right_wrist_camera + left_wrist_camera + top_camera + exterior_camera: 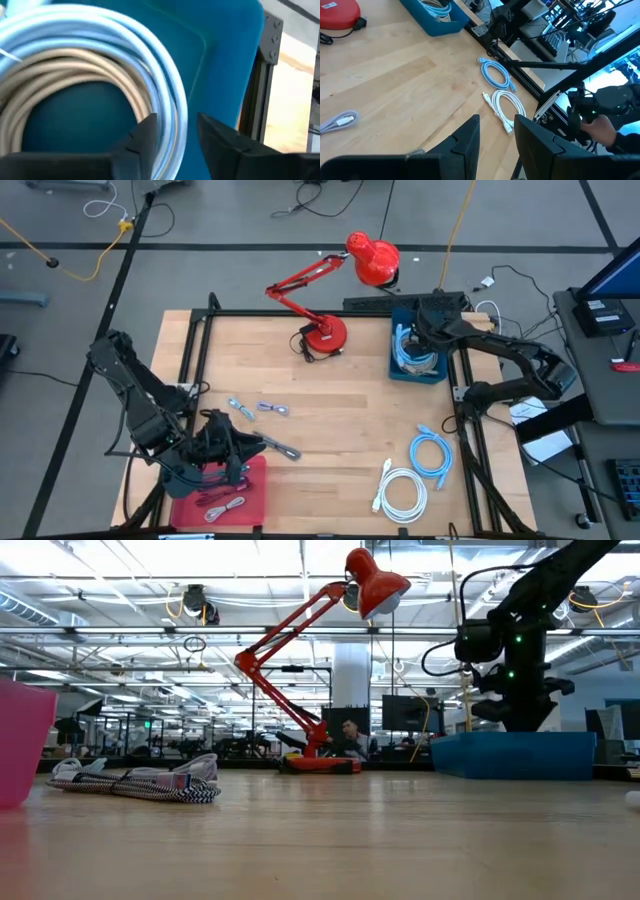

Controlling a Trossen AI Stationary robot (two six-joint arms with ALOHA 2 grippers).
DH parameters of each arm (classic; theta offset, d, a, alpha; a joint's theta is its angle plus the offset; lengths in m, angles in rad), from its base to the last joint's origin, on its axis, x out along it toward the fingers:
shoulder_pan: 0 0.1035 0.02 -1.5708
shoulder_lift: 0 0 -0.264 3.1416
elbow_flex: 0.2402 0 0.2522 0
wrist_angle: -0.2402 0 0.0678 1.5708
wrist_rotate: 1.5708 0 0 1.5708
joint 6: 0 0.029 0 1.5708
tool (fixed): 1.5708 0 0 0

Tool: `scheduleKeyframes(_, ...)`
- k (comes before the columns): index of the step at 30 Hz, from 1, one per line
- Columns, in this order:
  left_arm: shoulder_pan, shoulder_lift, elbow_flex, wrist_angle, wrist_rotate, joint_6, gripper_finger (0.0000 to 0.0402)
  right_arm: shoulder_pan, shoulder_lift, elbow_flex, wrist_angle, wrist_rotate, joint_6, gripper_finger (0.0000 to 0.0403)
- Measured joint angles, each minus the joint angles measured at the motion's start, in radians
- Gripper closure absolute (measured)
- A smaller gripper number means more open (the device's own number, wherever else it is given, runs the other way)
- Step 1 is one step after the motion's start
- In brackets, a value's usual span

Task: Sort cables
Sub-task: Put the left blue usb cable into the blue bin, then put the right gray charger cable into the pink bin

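Blue bin (pixel 396 364): coiled light-blue and beige cables (pixel 415 348); right gripper (pixel 175 131) released above them. Pink tray (pixel 255 495): maroon cable (pixel 222 505); left gripper (pixel 496 137) parted, empty.

Table (pixel 330 420): light wood planks, black metal frame (pixel 300 313) along the edges.
Lamp (pixel 372 260): red, jointed arm, round base (pixel 325 335) on the table's far side, black cord.
Floor (pixel 220 220): grey, crossed by dark tape lines, with loose yellow and white leads.
Hall (pixel 150 690): open, industrial; ceiling of pipes and strip lights, workstations and monitors in rows, a person (pixel 350 737) seated behind the lamp base.
Side desk (pixel 600 310): dark, with devices.
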Motion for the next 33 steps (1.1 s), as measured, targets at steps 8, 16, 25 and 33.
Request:
scheduleKeyframes(8, 0.000, 0.000, 0.000, 0.000, 0.000, 0.009, 0.0280, 0.002, -0.149, 0.002, 0.126, -0.038, 0.005, 0.0222)
scheduleKeyframes(16, 0.006, 0.000, 0.000, 0.000, -0.001, 0.050, 0.0280, 0.002, -0.397, 0.005, 0.391, -0.455, 0.019, 0.0218)
scheduleKeyframes(25, 0.039, 0.000, 0.000, -0.002, 0.004, 0.125, 0.0280, 0.330, -0.649, 0.005, 0.275, -1.126, 0.366, 0.0222)
scheduleKeyframes(33, 0.080, 0.000, 0.000, -0.003, 0.076, 0.166, 0.0280, 0.858, -0.793, 0.005, 0.439, -0.839, 0.635, 0.0226)
